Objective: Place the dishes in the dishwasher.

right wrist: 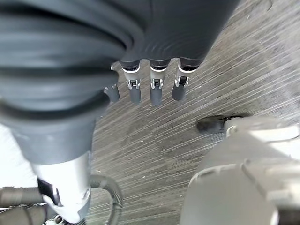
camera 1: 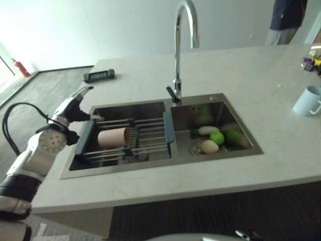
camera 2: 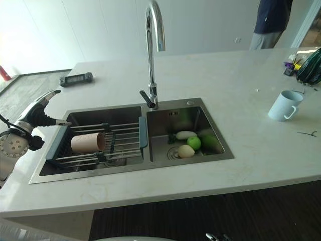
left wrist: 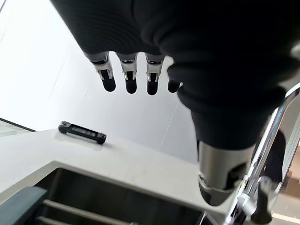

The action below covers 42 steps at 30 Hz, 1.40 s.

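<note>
A beige cup (camera 1: 114, 137) lies on its side on a wire rack (camera 1: 150, 131) with blue ends that spans the left basin of the sink (camera 1: 165, 169). My left hand (camera 1: 74, 108) hovers over the sink's left rim, just left of the rack. It is open, with straight fingers (left wrist: 126, 77) pointing toward the far counter, and holds nothing. A light blue mug (camera 1: 307, 100) stands upright on the counter far to the right. My right hand (right wrist: 157, 89) hangs low over the floor, with relaxed fingers and nothing in it.
The right basin holds a green apple (camera 1: 216, 137), a pale round fruit (camera 1: 209, 146) and other produce. A tall chrome faucet (camera 1: 178, 50) rises behind the sink's divider. A black device (camera 1: 99, 75) lies on the far left counter. A person (camera 1: 286, 20) stands beyond the counter.
</note>
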{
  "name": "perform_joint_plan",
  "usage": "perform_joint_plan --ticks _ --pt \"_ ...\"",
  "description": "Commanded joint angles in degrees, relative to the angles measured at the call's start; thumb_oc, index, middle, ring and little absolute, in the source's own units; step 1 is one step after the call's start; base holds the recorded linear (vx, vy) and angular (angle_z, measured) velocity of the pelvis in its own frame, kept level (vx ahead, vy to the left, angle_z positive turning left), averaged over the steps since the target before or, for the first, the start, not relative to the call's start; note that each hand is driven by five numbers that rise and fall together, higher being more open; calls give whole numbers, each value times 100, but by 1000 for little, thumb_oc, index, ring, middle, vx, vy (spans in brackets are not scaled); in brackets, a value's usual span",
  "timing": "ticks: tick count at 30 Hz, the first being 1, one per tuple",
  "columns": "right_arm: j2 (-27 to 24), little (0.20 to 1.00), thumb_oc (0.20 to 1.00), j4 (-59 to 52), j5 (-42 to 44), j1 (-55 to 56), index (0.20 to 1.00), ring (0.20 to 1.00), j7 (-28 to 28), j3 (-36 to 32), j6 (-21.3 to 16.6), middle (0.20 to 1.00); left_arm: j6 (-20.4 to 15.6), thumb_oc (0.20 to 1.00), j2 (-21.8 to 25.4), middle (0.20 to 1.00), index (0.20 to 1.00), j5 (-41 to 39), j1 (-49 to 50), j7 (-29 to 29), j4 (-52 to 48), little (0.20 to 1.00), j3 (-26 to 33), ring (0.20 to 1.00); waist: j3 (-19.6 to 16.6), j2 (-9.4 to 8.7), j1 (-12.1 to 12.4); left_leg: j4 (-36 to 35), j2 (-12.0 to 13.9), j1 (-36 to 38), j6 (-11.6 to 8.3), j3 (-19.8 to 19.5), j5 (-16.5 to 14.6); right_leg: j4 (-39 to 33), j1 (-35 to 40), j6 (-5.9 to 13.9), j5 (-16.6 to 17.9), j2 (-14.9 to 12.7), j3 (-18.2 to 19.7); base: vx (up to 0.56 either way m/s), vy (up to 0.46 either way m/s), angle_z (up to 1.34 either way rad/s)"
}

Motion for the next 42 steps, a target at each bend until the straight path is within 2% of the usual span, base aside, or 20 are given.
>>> perform_joint_plan --ticks 1,5,6,7,8,15,22,28,31,35,42 --pt "-219 1000 1000 -250 239 -650 1000 1000 100 151 -68 1000 -185 1000 480 1000 1000 387 -945 -91 424 1000 38 1000 343 -17 -53 56 201 -144 -225 -97 -73 33 -263 556 398 -515 -380 -206 20 -9" --pt "-304 1000 1000 -369 461 -834 1000 1000 42 288 -126 1000 -247 1000 676 1000 1000 385 -1251 -387 689 1000 -304 1000 519 27 -8 56 167 -372 -215 -165 -7 33 -477 584 468 -523 -361 -124 7 0" --pt "-316 1000 1000 -420 471 -828 1000 1000 22 295 -128 1000 -280 1000 707 1000 1000 371 -1257 -520 751 1000 -352 1000 546 36 -17 56 168 -382 -217 -170 3 33 -488 589 476 -523 -355 -9 33 0" --pt "-371 1000 1000 -466 512 -834 1000 1000 15 258 -120 1000 -288 1000 752 1000 1000 332 -1225 -882 761 1000 -416 1000 608 58 -11 56 171 -394 -226 -191 28 33 -496 597 494 -531 -357 -16 42 -1" --pt "-402 1000 1000 -461 528 -852 1000 1000 33 235 -116 1000 -268 1000 778 1000 1000 373 -1208 -938 737 1000 -445 1000 630 73 -7 56 169 -401 -230 -198 32 33 -502 600 498 -537 -367 -26 46 -2" --pt "-534 1000 1000 -626 537 -778 1000 1000 74 164 -72 1000 -387 1000 1045 1000 1000 385 -1292 -1087 904 1000 -639 1000 681 114 -28 56 162 -397 -269 -202 55 33 -504 646 526 -568 -416 -4 4 0" --pt "-573 1000 1000 -553 508 -758 1000 1000 160 142 -22 1000 -407 1000 1083 1000 1000 603 -1204 -1211 861 1000 -630 1000 713 134 -32 56 166 -373 -294 -191 59 33 -488 661 541 -596 -441 0 0 0" --pt "-611 1000 1000 -845 403 -858 1000 1000 323 415 -19 1000 -340 1000 1075 1000 1000 841 -1406 -564 1184 1000 -718 1000 969 93 -81 56 140 -618 -315 -245 100 33 -740 674 609 -610 -382 -97 54 2" --pt "-604 1000 1000 -892 395 -891 1000 1000 313 467 -31 1000 -321 1000 1060 1000 1000 876 -1497 -467 1270 1000 -753 1000 1015 76 -93 56 144 -680 -321 -243 114 33 -804 672 622 -606 -370 -78 32 0" --pt "-606 1000 1000 -998 478 -1039 1000 1000 198 585 -31 1000 -54 1000 937 1000 1000 874 -1819 -15 1468 1000 -908 1000 1167 3 -105 56 169 -850 -349 -251 161 33 -988 675 673 -595 -354 -121 26 1" --pt "-554 1000 1000 -1118 510 -1153 1000 1000 81 650 -26 1000 235 1000 691 1000 1000 189 -2013 447 1706 1000 -760 1000 1323 -101 -86 56 204 -993 -384 -280 200 33 -1147 675 719 -575 -358 -75 4 0"
